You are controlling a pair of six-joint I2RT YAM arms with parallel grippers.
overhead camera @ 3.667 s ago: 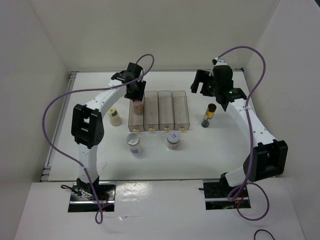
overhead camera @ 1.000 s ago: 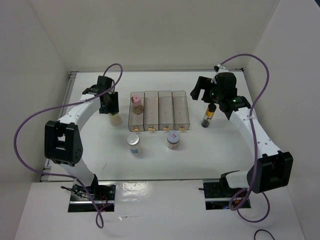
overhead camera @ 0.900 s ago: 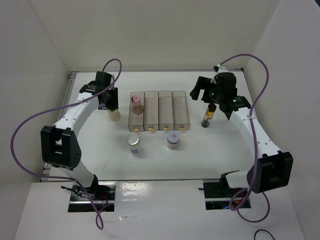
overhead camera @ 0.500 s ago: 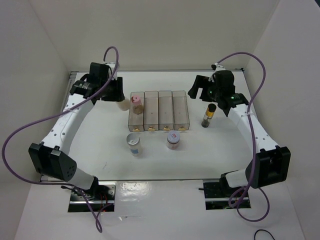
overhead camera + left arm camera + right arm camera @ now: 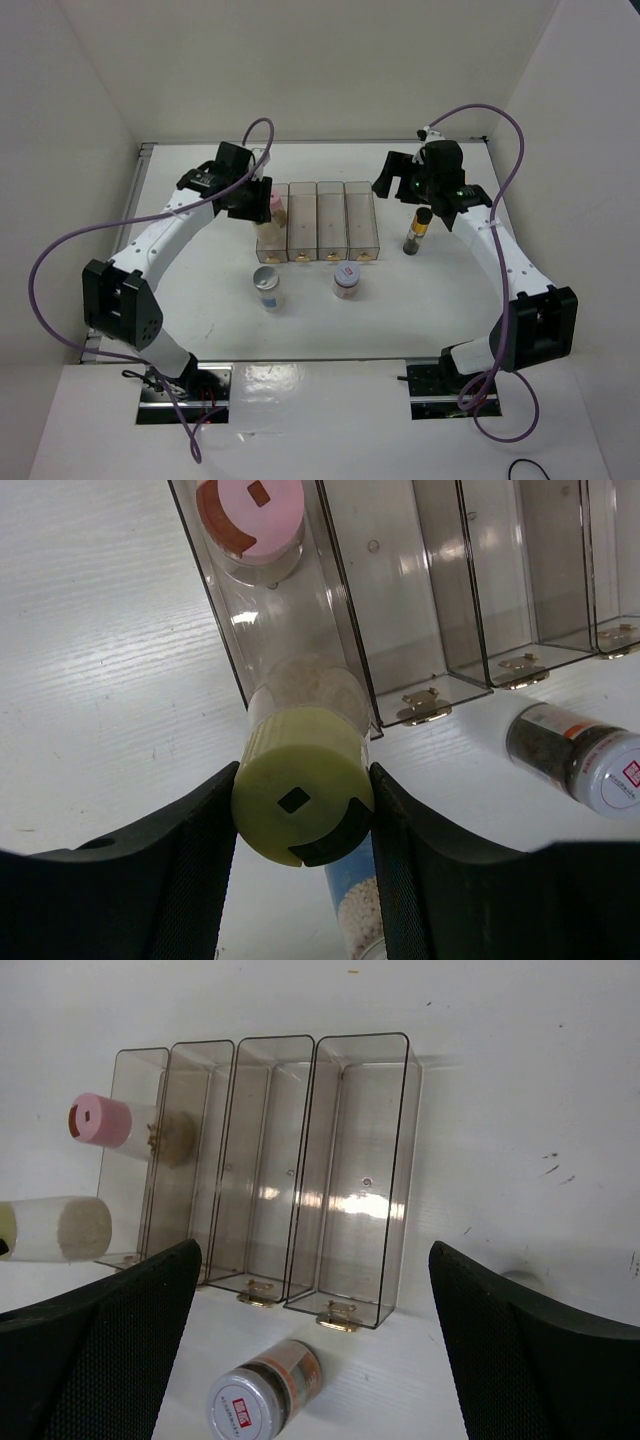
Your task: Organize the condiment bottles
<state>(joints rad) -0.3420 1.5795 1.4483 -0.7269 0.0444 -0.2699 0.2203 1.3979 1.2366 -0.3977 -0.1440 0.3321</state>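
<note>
Left fingers (image 5: 185, 880) pinch the small pale-yellow-capped bottle (image 5: 303, 798) by its round cap, one on either side. We judge the hold is taken at the cap so that the whitish body hangs free below and can be lowered into a narrow slot. From the left wrist the bottle's body lies over the near end of the leftmost clear rectangular plastic bin (image 5: 290, 620); whether its base is between the walls we cannot tell. The small pink-capped bottle (image 5: 252, 515) stands at the far end of that same bin, which leaves the near end free, and the other three clear bins (image 5: 333, 220) hold nothing. The row sits toward the far edge of the white table (image 5: 200, 300).

Right fingers (image 5: 90, 1360) stand wide apart and hold nothing. They hover above and to the far-edge side of the slim dark bottle with a yellow band (image 5: 417, 232), which stands upright just right of the row; we take it this arm is placed to pick that one next. Nearer the front edge stand the silver-grey-capped bottle (image 5: 268, 288) and the short jar with a red-marked white lid (image 5: 346, 278), both apart from the bins and from either set of fingers.
</note>
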